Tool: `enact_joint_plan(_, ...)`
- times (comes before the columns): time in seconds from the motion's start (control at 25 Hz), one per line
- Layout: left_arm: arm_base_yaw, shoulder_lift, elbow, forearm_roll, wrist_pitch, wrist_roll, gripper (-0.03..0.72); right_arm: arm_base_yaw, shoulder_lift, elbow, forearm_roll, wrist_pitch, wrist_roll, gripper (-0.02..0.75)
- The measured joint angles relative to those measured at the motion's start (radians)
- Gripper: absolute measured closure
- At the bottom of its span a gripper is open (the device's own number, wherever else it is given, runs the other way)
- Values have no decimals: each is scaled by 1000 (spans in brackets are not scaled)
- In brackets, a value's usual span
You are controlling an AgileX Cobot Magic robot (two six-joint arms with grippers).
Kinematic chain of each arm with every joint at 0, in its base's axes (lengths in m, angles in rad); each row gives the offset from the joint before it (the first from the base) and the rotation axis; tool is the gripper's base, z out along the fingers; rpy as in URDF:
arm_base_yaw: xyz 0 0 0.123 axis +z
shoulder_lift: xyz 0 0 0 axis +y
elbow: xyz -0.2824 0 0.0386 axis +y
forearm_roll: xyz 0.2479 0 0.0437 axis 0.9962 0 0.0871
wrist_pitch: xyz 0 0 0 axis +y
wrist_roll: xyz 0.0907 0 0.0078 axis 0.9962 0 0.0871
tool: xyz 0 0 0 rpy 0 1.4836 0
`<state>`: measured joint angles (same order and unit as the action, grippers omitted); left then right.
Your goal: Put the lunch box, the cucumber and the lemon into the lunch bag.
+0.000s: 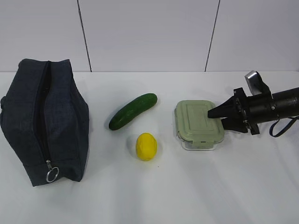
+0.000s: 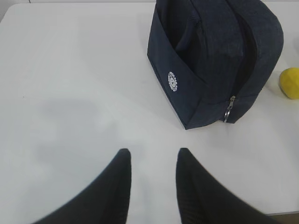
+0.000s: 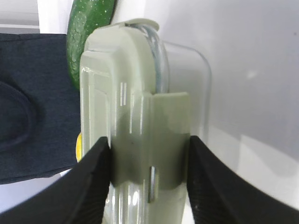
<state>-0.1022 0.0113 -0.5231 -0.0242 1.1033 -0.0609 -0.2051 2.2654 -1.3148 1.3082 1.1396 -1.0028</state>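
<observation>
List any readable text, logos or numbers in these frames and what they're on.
No readable text in any view.
lunch bag: a small round white emblem on its side panel in the left wrist view; any lettering in it is too small and blurred to read.
lunch box, cucumber, lemon: no markings visible.

One lunch bag (image 1: 44, 119), cucumber (image 1: 133, 111), lemon (image 1: 146, 146), lunch box (image 1: 196, 123).

1. The lunch bag (image 2: 205, 60) is showing a small round white emblem (image 2: 172, 81) on its side panel; any lettering in it is too small to read.
2. Nothing else is bearing readable text.
</observation>
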Motion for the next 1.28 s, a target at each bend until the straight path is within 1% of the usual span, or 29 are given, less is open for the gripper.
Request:
enact_joint_plan(0.32, 0, 0, 0, 0, 0, 0, 449, 0, 0, 0, 2, 0, 17, 372)
enact_joint_plan(0.64, 0, 0, 0, 0, 0, 0, 449, 0, -40, 0, -40, -4, 54, 372)
enact_joint_plan(0.92, 0, 0, 0, 0, -2, 0, 449, 0, -80, 0, -53, -4, 87, 372)
enact_joint_plan(1.0, 0, 0, -21, 0, -24, -2, 449, 3, -93, 0, -57, -4, 93, 372)
enact_joint_plan(1.16, 0, 23, -81, 0, -49, -82, 449, 16, -110, 0, -58, -4, 104, 372)
enact_joint_plan(1.28, 0, 128, -133, 0, -49, -142, 449, 35, -121, 0, -67, -4, 106, 372)
